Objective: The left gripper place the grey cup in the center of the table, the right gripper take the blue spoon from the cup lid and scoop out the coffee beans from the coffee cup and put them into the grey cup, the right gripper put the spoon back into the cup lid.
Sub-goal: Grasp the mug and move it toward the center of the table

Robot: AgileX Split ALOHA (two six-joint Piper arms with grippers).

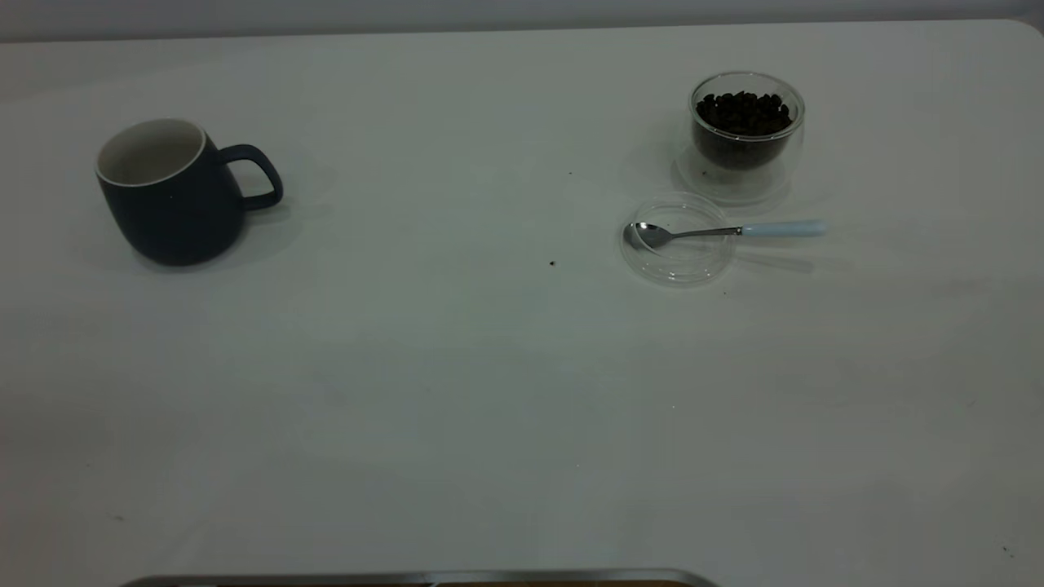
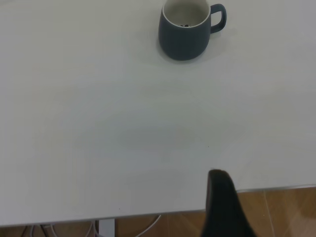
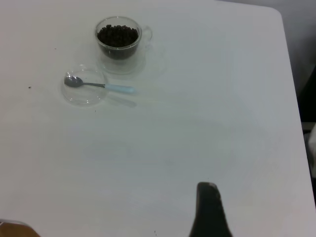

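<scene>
- A few coffee beans are already in the grey cup; the grey cup (image 1: 170,196) stands upright at about 9 o'clock on the table (image 1: 457,391), well apart from the centre.
- The blue spoon (image 1: 718,231) lies with its bowl in the cup lid (image 1: 677,259), around 2 o'clock; the coffee cup (image 1: 746,122) just beyond holds its heap of coffee beans (image 1: 744,112).
- Left gripper (image 2: 224,207) and right gripper (image 3: 210,210) each show one dark tip only, far from the things; I cannot tell their finger spread.
- The grey cup still has to go to the centre; no writing or brand is readable.

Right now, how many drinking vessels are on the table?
2. The grey cup stands at the table's left side, upright. The coffee cup, filled with coffee beans, stands at the far right, just behind the cup lid. None appears hidden.
</scene>
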